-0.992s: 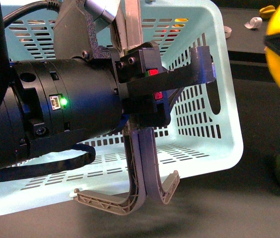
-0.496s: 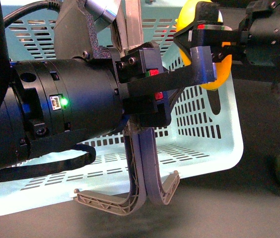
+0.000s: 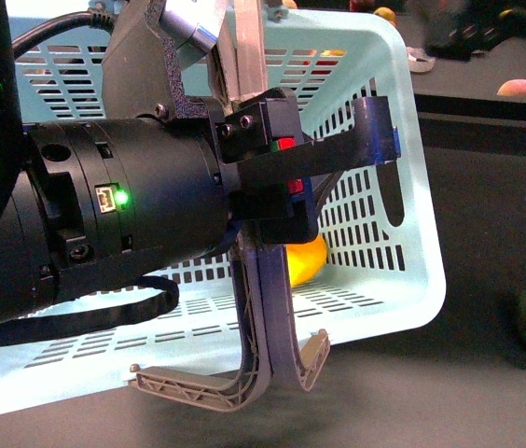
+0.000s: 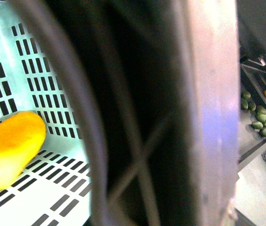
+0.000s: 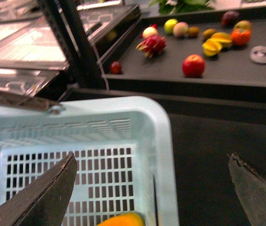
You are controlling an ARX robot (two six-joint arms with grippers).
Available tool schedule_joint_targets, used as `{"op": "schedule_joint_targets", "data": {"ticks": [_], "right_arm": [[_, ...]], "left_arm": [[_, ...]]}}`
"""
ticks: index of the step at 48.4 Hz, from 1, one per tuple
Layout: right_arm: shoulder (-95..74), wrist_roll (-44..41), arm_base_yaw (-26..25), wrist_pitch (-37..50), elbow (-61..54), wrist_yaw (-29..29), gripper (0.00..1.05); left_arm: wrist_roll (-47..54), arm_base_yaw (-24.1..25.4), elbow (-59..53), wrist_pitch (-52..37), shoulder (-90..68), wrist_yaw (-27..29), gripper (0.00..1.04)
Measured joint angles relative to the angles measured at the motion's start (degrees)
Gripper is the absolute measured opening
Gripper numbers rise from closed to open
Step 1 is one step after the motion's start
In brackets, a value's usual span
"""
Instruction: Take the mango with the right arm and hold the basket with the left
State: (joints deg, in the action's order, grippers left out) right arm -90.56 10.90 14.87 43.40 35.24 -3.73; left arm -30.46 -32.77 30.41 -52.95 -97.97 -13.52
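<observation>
Mango [image 3: 306, 261] lies on the slotted floor inside the basket [image 3: 423, 233], close to one side wall and free of both grippers. Left gripper [image 3: 286, 163] is clamped on the basket, gripping its two handles [image 3: 265, 317] together. Right gripper [image 5: 152, 160] hangs over a corner of the basket, fingers [image 5: 48, 197] spread wide apart, with nothing between them

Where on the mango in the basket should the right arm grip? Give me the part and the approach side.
Grip the mango across its narrow middle, coming straight down through the open top. It lies on its side on the slotted floor, close to a wall of the basket, so the walls likely block any sideways approach. Span its short width with the fingers.
</observation>
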Motion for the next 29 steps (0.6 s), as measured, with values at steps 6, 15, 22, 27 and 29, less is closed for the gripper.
{"op": "schedule_joint_targets", "data": {"ticks": [6,15,22,27,29], "right_arm": [[10.34,0.68,-1.22,-1.68,-5.64,5.40,0.96],[29.73,4.20,-1.09,-9.86,-17.49,16.02,0.96],[44.92,8.11,1.25,-19.69,-24.28,28.89,0.96],[46.66,8.90,1.53,-19.91,-24.41,29.35,0.96],[46.51,8.94,1.57,-19.93,-24.41,29.33,0.96]], "left_arm": [[0.50,0.02,0.02,-0.02,0.00,0.07,0.16],[0.31,0.02,0.00,-0.02,0.00,0.00,0.16],[0.26,0.02,0.02,-0.02,0.00,-0.15,0.16],[0.37,-0.02,0.00,-0.02,0.00,-0.15,0.16],[0.39,-0.02,0.02,-0.02,0.00,-0.13,0.16]]}}
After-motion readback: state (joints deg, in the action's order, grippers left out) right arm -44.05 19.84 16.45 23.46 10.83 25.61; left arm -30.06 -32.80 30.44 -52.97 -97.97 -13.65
